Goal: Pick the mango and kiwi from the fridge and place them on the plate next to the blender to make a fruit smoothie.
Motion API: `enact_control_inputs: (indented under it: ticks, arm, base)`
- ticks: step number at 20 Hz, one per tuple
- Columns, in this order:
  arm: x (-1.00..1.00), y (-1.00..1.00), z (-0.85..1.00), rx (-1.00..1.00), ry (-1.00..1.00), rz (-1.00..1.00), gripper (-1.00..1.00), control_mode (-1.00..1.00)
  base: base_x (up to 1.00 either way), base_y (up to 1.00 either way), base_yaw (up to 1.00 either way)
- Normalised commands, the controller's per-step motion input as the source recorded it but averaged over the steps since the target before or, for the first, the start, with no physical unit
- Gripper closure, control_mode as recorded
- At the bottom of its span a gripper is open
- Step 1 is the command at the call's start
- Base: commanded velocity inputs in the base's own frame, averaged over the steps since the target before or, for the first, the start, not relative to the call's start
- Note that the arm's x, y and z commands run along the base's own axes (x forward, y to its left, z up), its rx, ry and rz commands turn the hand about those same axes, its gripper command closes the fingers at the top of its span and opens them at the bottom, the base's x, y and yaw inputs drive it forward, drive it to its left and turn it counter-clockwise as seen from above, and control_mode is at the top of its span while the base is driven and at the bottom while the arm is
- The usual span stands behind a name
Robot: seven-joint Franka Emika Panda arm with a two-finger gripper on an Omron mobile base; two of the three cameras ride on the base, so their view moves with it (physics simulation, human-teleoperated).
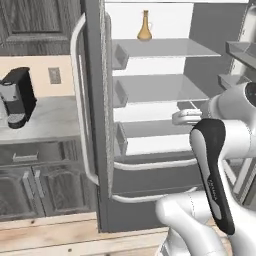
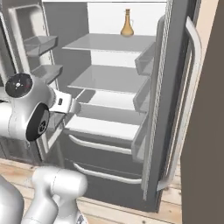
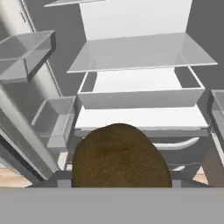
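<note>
The kiwi (image 3: 120, 157), a dull brown oval fruit, looms large at the bottom of the hand view, and its bulk hides the fingertips. My gripper (image 1: 181, 118) (image 2: 73, 106) is shut on it, just in front of the open fridge (image 1: 160, 90) (image 2: 109, 76) at the level of the lower shelves. Both fridge doors stand open, and its grey shelves (image 3: 140, 54) are bare near the hand. The mango, the plate and the blender are out of view.
An amber bottle (image 1: 144, 26) (image 2: 127, 23) stands on the top shelf. Clear door bins (image 3: 26, 54) hang on the left-hand door. A black coffee machine (image 1: 17, 97) sits on the counter (image 1: 50, 120) left of the fridge. The door's long pale handle (image 2: 188, 100) curves at the right.
</note>
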Motion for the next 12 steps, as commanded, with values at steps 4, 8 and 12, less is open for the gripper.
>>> enact_control_inputs:
  ticks: [4, 8, 12]
  arm:
    - [0.00, 0.00, 0.00, 0.00, 0.00, 0.00, 1.00, 1.00]
    - [0.00, 0.00, 0.00, 0.00, 0.00, 0.00, 1.00, 1.00]
    - [0.00, 0.00, 0.00, 0.00, 0.00, 0.00, 1.00, 1.00]
  base:
    - [-0.99, 0.52, 0.55]
    - [-0.88, 0.71, 0.61]
    - [-0.56, 0.86, 0.67]
